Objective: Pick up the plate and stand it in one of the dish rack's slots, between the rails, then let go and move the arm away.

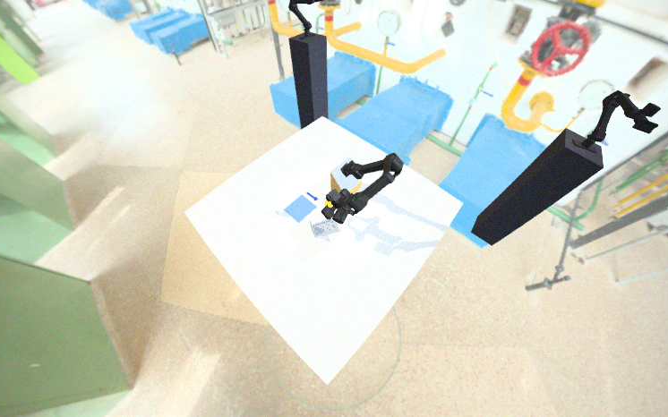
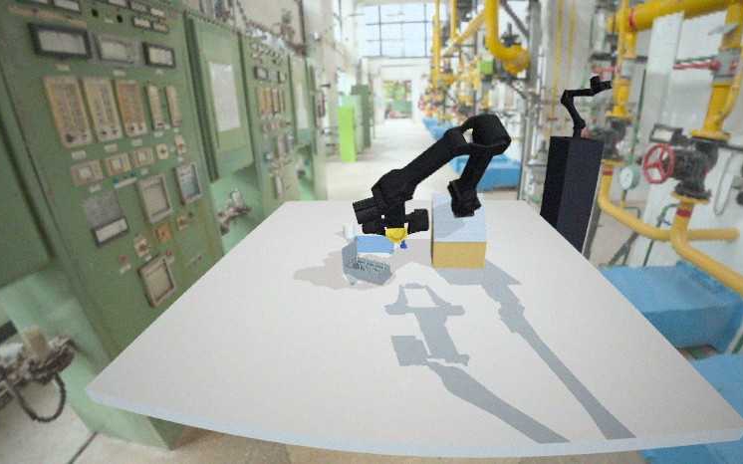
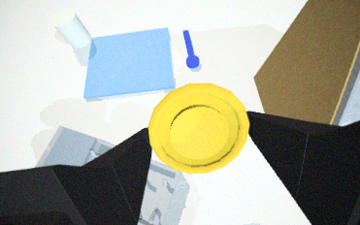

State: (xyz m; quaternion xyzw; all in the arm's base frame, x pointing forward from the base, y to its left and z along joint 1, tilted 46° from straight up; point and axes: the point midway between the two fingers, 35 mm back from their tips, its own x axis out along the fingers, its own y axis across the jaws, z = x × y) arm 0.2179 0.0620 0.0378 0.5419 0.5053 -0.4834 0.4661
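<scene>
The yellow plate (image 1: 329, 204) (image 2: 395, 235) (image 3: 199, 130) is held by its rim, clear of the table. In the exterior view it shows its round face, steeply tilted, with its top edge hidden by the arm. My gripper (image 3: 196, 125) is shut on it, one finger at each side of the rim. The grey dish rack (image 1: 324, 228) (image 2: 368, 269) (image 3: 166, 189) stands on the table, in front of the plate and a little left in the exterior view. Its slots hold no plate. The left finger hides part of the rack in the wrist view.
A blue board (image 1: 300, 208) (image 2: 374, 245) (image 3: 130, 63) lies beyond the rack, with a white cup (image 2: 349, 231) (image 3: 73, 31) and a blue spoon (image 1: 312, 196) (image 2: 402, 245) (image 3: 192, 60) beside it. The box (image 2: 458, 254) (image 3: 310, 63) under the arm's base stands to the right.
</scene>
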